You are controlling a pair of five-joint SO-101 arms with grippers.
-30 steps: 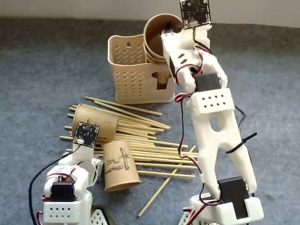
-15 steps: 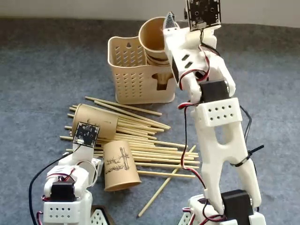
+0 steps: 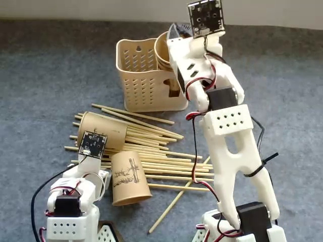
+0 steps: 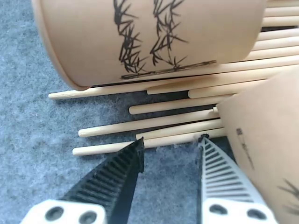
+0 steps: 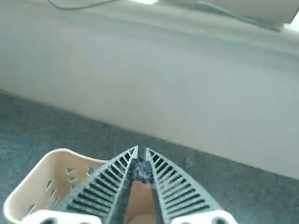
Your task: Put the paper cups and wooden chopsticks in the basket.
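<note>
Right pincer: the right pincer [image 5: 141, 151] has its ribbed grey fingers drawn nearly together on the thin wall of the top cup [image 3: 162, 46].
Top cup: a tan paper cup, nested in other cups, standing in the basket corner directly under this pincer.
Basket: the basket [image 3: 141, 85] is cream plastic, boxy, with slotted walls. Its open rim lies just below and to one side of the right pincer's fingers.
Left pincer: the left pincer [image 4: 170, 142] is spread open, low over the desk, with nothing between its fingers.
Lying cup: the lying cup [image 4: 149, 37] is on its side just ahead of the left pincer's tips. It is smooth tan paper with an inked bamboo drawing.
Second cup: the second cup [image 4: 266, 140] sits close against one finger of the left pincer and narrows the room there.
Chopsticks: the wooden chopsticks [image 4: 154, 123] are pale round sticks, scattered flat between the left pincer's tips and the lying cup.
Desk: the desk [image 3: 50, 65] has a grey, fuzzy cover, with bare room beyond the basket.
</note>
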